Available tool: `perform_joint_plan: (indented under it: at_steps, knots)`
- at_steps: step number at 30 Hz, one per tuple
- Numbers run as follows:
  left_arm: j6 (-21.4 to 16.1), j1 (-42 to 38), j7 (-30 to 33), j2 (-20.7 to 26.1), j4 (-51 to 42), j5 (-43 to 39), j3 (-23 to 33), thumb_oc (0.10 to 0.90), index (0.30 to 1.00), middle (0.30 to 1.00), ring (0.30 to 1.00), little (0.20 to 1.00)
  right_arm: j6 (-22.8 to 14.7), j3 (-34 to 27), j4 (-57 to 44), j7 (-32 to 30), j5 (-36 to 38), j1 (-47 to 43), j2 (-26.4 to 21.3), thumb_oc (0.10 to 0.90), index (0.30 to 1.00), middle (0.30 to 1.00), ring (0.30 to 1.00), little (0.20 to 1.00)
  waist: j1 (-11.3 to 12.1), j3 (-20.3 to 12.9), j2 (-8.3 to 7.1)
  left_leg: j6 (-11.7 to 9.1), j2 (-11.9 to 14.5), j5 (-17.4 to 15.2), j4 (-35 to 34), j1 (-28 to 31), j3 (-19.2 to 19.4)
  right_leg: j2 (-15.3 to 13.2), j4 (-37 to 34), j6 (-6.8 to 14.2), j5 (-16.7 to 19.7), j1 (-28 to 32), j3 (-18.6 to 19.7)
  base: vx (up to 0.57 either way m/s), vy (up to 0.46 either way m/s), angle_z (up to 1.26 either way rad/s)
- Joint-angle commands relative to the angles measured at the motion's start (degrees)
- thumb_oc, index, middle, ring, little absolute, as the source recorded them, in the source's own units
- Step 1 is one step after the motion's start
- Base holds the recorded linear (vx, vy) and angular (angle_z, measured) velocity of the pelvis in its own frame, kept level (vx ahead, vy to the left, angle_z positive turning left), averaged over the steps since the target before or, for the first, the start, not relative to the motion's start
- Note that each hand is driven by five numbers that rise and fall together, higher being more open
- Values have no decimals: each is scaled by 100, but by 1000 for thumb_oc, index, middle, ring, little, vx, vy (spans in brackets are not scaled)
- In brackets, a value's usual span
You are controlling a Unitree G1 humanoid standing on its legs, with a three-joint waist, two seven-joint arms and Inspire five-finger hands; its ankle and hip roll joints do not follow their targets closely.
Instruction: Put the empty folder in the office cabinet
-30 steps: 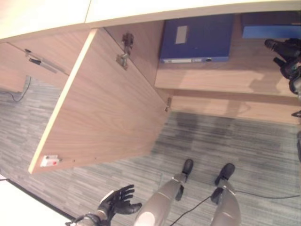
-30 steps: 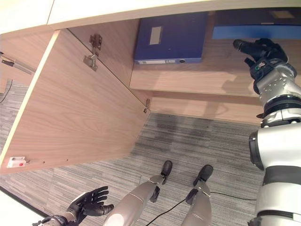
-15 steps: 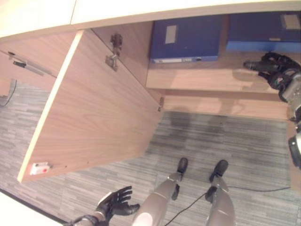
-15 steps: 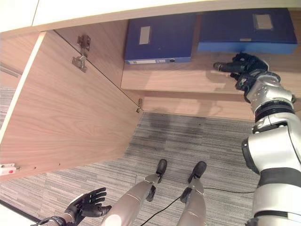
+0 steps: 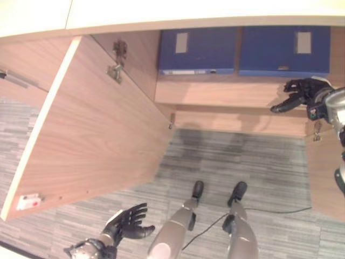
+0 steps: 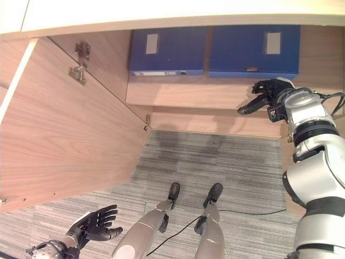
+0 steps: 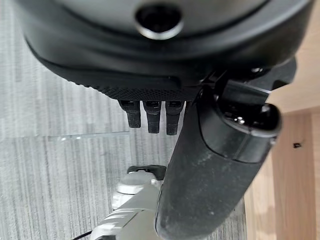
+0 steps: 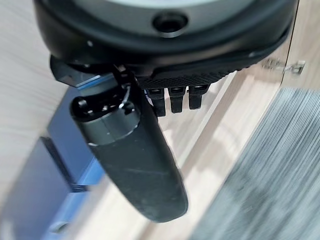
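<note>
Two blue folders lie flat, side by side, on the shelf (image 6: 183, 94) of the office cabinet (image 5: 161, 21); the folder on the left (image 6: 167, 51) and the folder on the right (image 6: 253, 51) sit just beside each other, each with a pale label on its top face; which of the two is the empty one cannot be told from the pictures. The right hand (image 6: 267, 91) hangs in front of the shelf's edge, just below the right-hand folder and apart from it; its fingers (image 6: 249, 107) are loosely extended and hold nothing, and the right wrist view shows the thumb (image 8: 135, 160) standing out with the fingertips in a short row beside it, a blue folder lying past them. The cabinet door (image 5: 91, 124) stands swung wide open on the robot's left, its hinges (image 5: 116, 59) showing on the inner face. The left hand (image 5: 126, 224) shows low over the grey carpet floor (image 5: 242, 156), well apart from the cabinet; its fingers are spread and relaxed, empty.
</note>
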Motion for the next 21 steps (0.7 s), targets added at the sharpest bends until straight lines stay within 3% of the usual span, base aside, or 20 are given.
perform_joint_plan:
  at_steps: [1, 3, 9, 11, 12, 13, 15, 16, 18, 21]
  knots:
    - [-168, 754, -20, 636, -384, 84, 349, 800, 900, 900, 900, 900, -357, 517, -288, 4, -512, -483, -758, 800, 900, 900, 900, 900, 120, -95, -69, -498, 453, -309, -585, 369, -296, -207, 447, 591, -1010, 694, -172, 23, -43, -2]
    - [-149, 750, -20, 655, -389, 70, 406, 800, 900, 900, 900, 900, -403, 634, -622, 0, -729, -346, -766, 800, 900, 900, 900, 900, 48, -194, -192, -506, 488, -45, -864, 593, -288, -125, 138, 583, -781, 962, -291, -68, -22, -3]
    - [-134, 511, -5, 353, 374, 91, 187, 800, 900, 900, 900, 900, -621, 617, -1459, -190, -832, -36, -685, 800, 900, 900, 900, 900, -166, -425, -439, -559, 604, -38, -947, 928, -204, 57, -230, 619, -699, 1413, -284, -10, -14, -7]
    - [-127, 314, 75, -140, 1373, 286, 108, 800, 900, 900, 900, 900, -755, 581, -2321, -203, -824, 253, -810, 800, 900, 900, 900, 900, -359, -608, -559, -542, 663, -139, -947, 1226, -68, 104, -324, 634, -696, 1655, -190, 31, 42, -15]
    - [-135, 304, 75, -141, 1385, 288, 99, 800, 900, 900, 900, 900, -751, 575, -2330, -205, -825, 261, -819, 800, 900, 900, 900, 900, -350, -599, -557, -542, 664, -142, -947, 1236, -65, 105, -325, 634, -696, 1663, -187, 84, 86, -13]
    - [-115, 198, 134, -581, 2022, 494, 103, 800, 900, 900, 900, 900, -871, 433, -2915, -162, -707, 673, -901, 800, 900, 900, 900, 900, -502, -747, -618, -513, 691, -223, -947, 1483, 54, 164, -361, 633, -715, 1803, -67, 48, 60, -29]
    - [-102, 143, 152, -759, 2334, 522, 131, 800, 900, 900, 900, 900, -899, 359, -3113, -129, -665, 860, -950, 800, 900, 900, 900, 900, -555, -826, -662, -498, 699, -249, -947, 1565, 119, 180, -370, 637, -717, 1830, -2, 43, 85, -48]
    - [-50, -36, 187, -1208, 3093, 517, 271, 800, 900, 900, 900, 900, -981, 149, -3587, -87, -609, 1319, -1013, 800, 900, 900, 900, 900, -693, -970, -699, -473, 719, -375, -947, 1830, 273, 247, -370, 637, -746, 1956, 136, 49, 106, -51]
    - [-33, -142, 213, -1406, 3452, 510, 361, 800, 900, 900, 900, 900, -1017, -23, -3836, -77, -566, 1609, -1052, 800, 900, 900, 900, 900, -751, -1051, -739, -461, 720, -400, -947, 1912, 343, 263, -370, 635, -753, 1993, 200, 32, 65, -49]
    - [6, -597, 353, -2026, 4652, 784, 710, 800, 900, 900, 900, 900, -1107, -834, -4484, -70, -392, 2755, -970, 800, 900, 900, 900, 900, -951, -1287, -804, -429, 741, -539, -947, 2199, 532, 328, -370, 626, -817, 2157, 378, 33, 52, -66]
